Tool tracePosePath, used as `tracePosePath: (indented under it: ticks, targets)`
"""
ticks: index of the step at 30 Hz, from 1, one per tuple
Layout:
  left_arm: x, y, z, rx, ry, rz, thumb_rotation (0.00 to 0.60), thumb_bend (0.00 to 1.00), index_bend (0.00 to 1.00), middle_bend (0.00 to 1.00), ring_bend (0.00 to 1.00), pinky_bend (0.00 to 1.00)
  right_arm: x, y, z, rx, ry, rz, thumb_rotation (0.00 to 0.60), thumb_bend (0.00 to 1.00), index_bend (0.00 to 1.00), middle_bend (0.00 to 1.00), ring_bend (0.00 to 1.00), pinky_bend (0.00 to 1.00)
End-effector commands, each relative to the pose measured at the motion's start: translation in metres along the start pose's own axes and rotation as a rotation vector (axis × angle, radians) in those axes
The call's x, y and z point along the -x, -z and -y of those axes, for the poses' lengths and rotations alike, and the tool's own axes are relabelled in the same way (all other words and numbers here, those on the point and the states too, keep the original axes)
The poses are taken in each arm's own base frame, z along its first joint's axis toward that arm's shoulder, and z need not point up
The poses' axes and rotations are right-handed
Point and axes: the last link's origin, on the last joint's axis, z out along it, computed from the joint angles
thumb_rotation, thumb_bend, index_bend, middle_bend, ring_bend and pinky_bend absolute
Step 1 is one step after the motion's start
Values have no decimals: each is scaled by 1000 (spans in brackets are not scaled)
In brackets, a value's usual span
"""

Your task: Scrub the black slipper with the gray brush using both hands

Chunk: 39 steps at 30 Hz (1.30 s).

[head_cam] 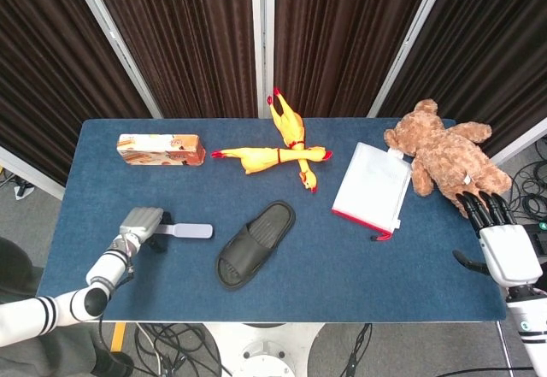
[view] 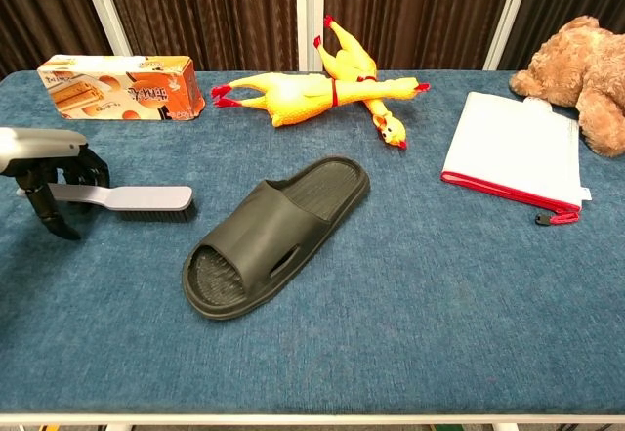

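While the right hand (head_cam: 504,249) hovers past the table's (head_cam: 342,283) right edge near the front corner, fingers spread and holding nothing, the left hand (view: 44,167) sits over the handle end of the gray brush (view: 132,198) near the left edge; its dark fingers (view: 49,214) hang down around the handle, but I cannot tell whether they grip it. The brush lies flat, bristles down. Just right of it, apart from it, the black slipper (view: 273,234) lies sole-down around the table's middle, angled toward the far right. Farther back lie a white pouch (head_cam: 372,189), two yellow rubber chickens (head_cam: 278,150), an orange box (head_cam: 161,149) and a teddy bear (head_cam: 444,159).
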Motion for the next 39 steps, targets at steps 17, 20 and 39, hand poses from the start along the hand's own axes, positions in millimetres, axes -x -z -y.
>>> tracePosePath:
  ticks: [17,20,39]
  targets:
    - [10,-1,-11,63,70,-1,600,442,947,923,802,802,0,2,-2,9,-13,-4,600,79,0,76,0,0]
    - [10,1,-10,83,112,-45,600,445,993,978,850,940,0,1,0,2,-8,-1,600,80,0,76,0,0]
    - [-1,64,-17,420,290,-429,600,453,1000,1000,1000,1000,14,-79,111,-398,50,213,600,80,0,93,0,0]
